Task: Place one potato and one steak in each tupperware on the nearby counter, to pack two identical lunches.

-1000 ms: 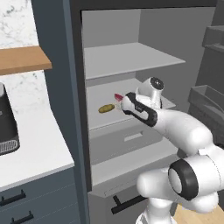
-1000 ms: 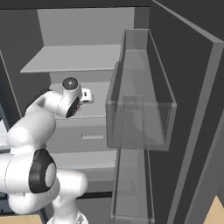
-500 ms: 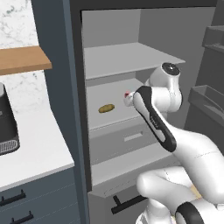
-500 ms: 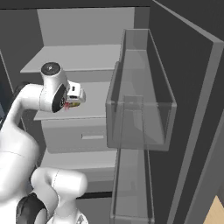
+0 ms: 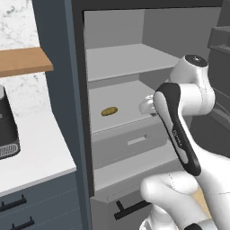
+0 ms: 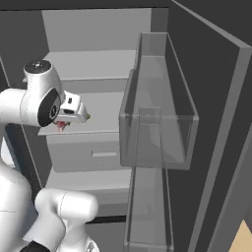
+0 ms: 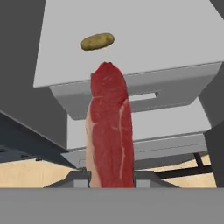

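Observation:
My gripper (image 7: 111, 178) is shut on a steak (image 7: 112, 138), a long red strip with pale pink streaks that stands up between the fingers in the hand view. The same steak (image 6: 61, 126) hangs as a red tip under my gripper (image 6: 69, 117) in front of the fridge's middle shelf. One yellow-brown potato (image 5: 109, 111) lies on that shelf, left of my gripper (image 5: 147, 106), and beyond the steak's tip as the potato (image 7: 97, 41) in the hand view. The white counter (image 5: 38, 155) lies to the fridge's left. The tupperware is out of view.
The open fridge has grey shelves and a drawer (image 5: 134, 142) below the potato's shelf. Its door with clear bins (image 6: 158, 123) stands open at the right. A black coffee machine (image 5: 6, 130) sits on the counter under a wooden wall shelf (image 5: 24, 61).
The steak has left the shelf in my gripper and come out toward the fridge's front. My arm's elbow has moved back. The potato has stayed put.

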